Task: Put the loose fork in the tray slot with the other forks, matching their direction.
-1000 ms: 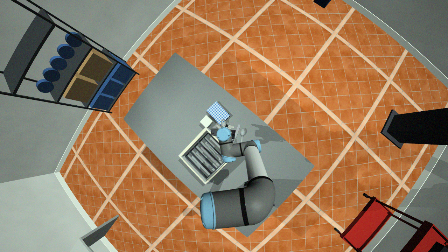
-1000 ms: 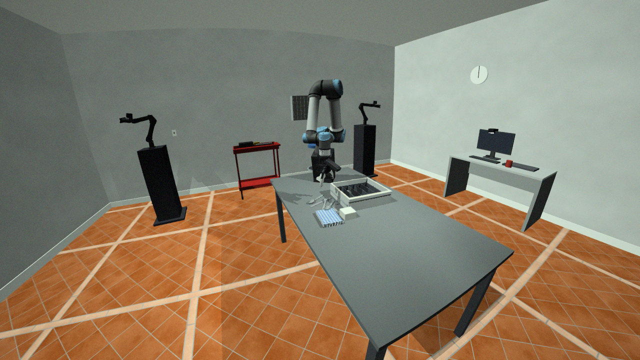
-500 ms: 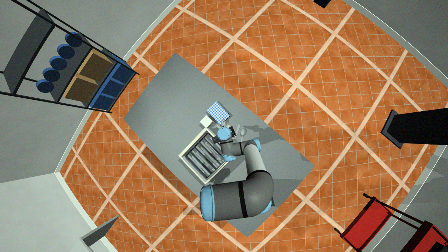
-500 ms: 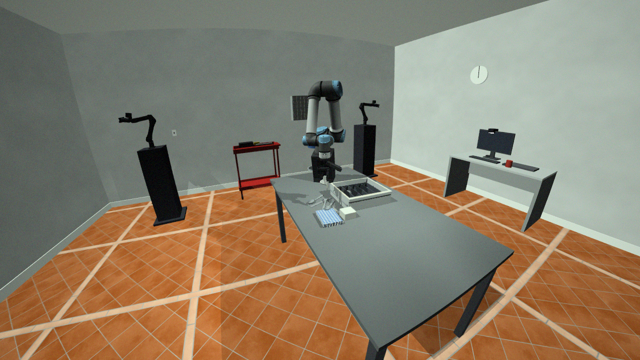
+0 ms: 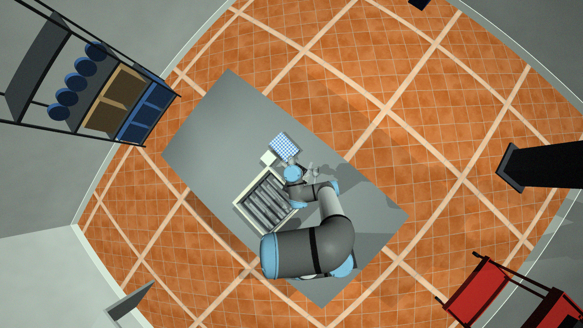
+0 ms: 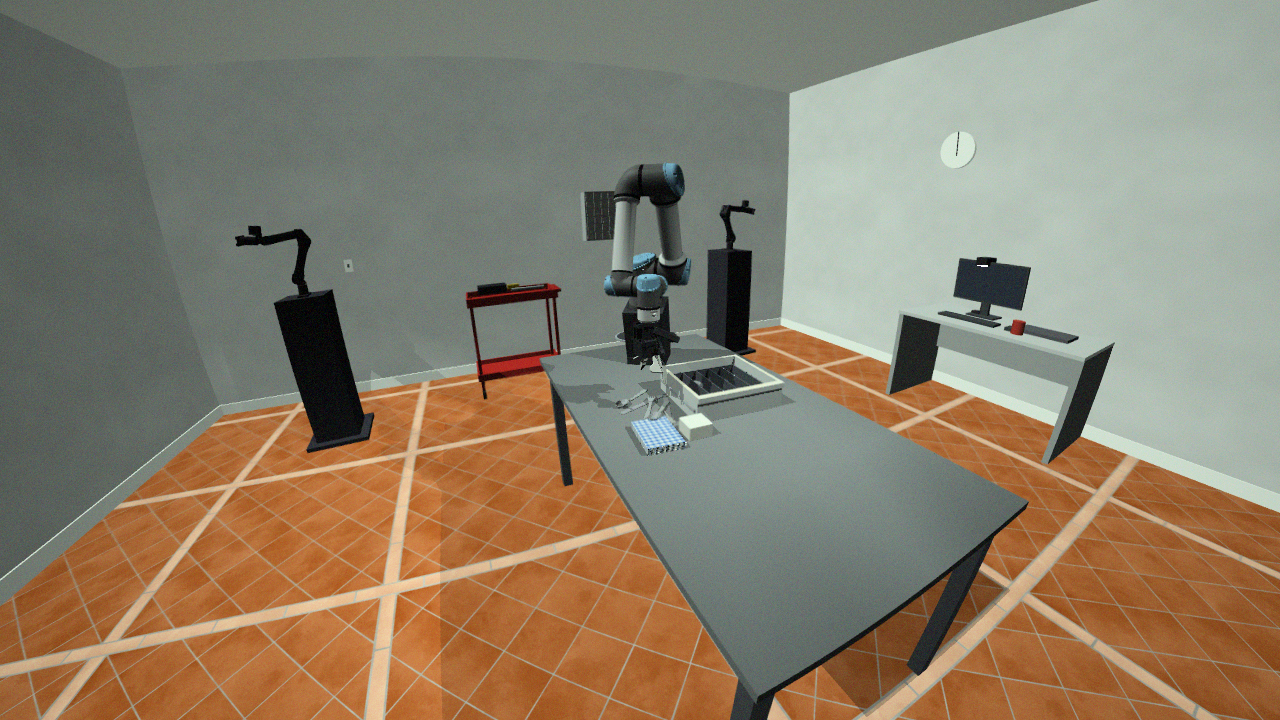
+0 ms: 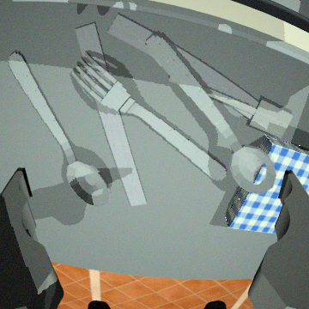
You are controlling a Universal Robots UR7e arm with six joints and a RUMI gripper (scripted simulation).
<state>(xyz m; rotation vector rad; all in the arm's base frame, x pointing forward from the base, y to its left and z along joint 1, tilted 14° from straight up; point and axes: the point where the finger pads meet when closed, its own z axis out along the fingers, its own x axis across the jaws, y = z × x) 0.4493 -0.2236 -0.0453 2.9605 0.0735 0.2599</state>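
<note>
The loose fork (image 7: 146,113) lies flat on the grey table, tines to the upper left, handle running down to the right. It lies across a flat knife (image 7: 112,124). A small spoon (image 7: 60,137) lies to its left. A larger spoon (image 7: 210,116) lies to its right, its bowl resting against a blue checked cloth (image 7: 268,189). My gripper (image 7: 155,172) is open and empty above this cutlery; its two dark fingers show at the lower corners. The cream tray (image 5: 263,201) with cutlery in its slots stands beside the arm, and also shows in the exterior view (image 6: 725,380).
A small white block (image 5: 269,157) sits between the tray and the checked cloth (image 5: 283,144). Another flat utensil (image 7: 266,113) lies at the right by the cloth. The table edge runs just below the cutlery in the wrist view, with orange floor beyond.
</note>
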